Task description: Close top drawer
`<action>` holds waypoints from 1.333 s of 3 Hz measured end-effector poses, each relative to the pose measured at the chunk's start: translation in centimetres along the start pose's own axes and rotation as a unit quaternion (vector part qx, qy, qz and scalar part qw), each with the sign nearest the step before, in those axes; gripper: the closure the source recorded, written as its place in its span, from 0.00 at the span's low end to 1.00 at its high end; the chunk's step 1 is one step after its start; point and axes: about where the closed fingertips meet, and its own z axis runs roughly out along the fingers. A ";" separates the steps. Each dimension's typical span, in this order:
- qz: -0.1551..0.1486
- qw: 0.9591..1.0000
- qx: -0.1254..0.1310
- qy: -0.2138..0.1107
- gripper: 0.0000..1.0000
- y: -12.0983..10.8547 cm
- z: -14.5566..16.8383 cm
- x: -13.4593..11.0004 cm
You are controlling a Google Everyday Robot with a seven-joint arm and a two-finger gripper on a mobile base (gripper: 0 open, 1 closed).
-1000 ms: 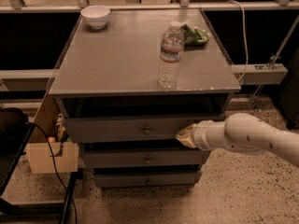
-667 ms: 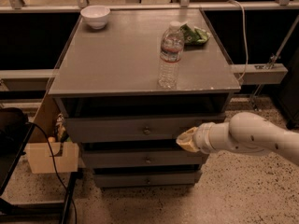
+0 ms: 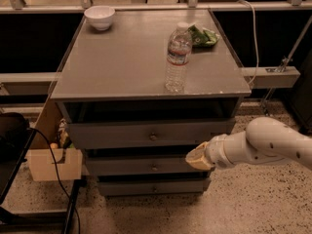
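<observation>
The top drawer is a long grey front with a small round knob at its centre. It sits just under the cabinet top, with a dark gap above it, and stands a little forward of the cabinet. My gripper, a tan tip on a white arm, comes in from the right. It hangs just below the drawer front's right part, in front of the second drawer.
A clear water bottle, a white bowl and a green packet stand on the cabinet top. A cardboard box with a black cable is at the left. A grey rail runs at the right. A third drawer sits lowest.
My gripper has moved at about the same height and now appears just below the top drawer front, in front of the second drawer. The drawer has not visibly moved.
</observation>
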 end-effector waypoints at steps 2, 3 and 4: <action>0.001 0.999 -0.054 0.007 0.78 2.3 -1.3 -0.4; 0.001 0.999 -0.054 0.007 0.53 2.3 -1.3 -0.4; 0.001 0.999 -0.054 0.007 0.32 2.3 -1.3 -0.4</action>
